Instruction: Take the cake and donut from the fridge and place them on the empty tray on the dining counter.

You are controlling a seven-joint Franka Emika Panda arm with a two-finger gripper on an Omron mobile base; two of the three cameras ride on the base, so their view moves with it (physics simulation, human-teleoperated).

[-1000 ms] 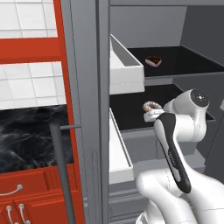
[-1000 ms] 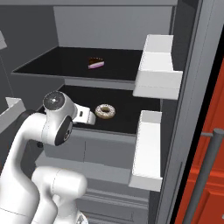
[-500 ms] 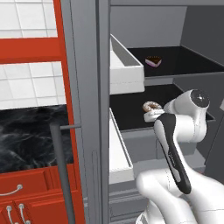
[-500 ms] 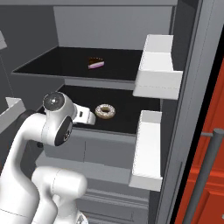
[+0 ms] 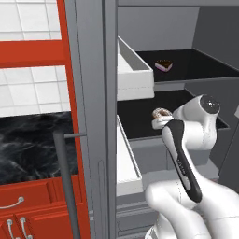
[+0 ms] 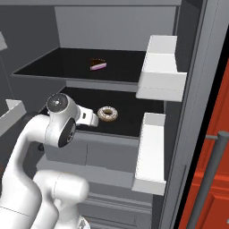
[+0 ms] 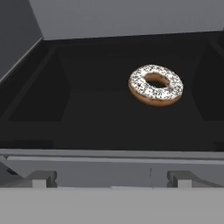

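Note:
The fridge (image 6: 116, 27) stands open. A small dark cake (image 5: 163, 65) (image 6: 98, 65) with a pink layer sits on its upper black shelf. On the lower black shelf lies the donut (image 5: 160, 113) (image 6: 108, 113) (image 7: 155, 85), tan with white speckled icing. My gripper (image 7: 112, 179) (image 6: 91, 119) is open at the front edge of that shelf. It is just short of the donut, which lies ahead and to the right in the hand view. Nothing is between the fingertips (image 7: 42, 178). The tray and the dining counter are out of view.
White door bins (image 5: 133, 74) (image 6: 161, 67) hang beside both shelves, with a lower bin (image 6: 150, 152) below. Red cabinets (image 5: 28, 53) and a black marbled worktop (image 5: 28, 144) lie to the left of the fridge. A grey bar handle (image 5: 65, 177) stands in front.

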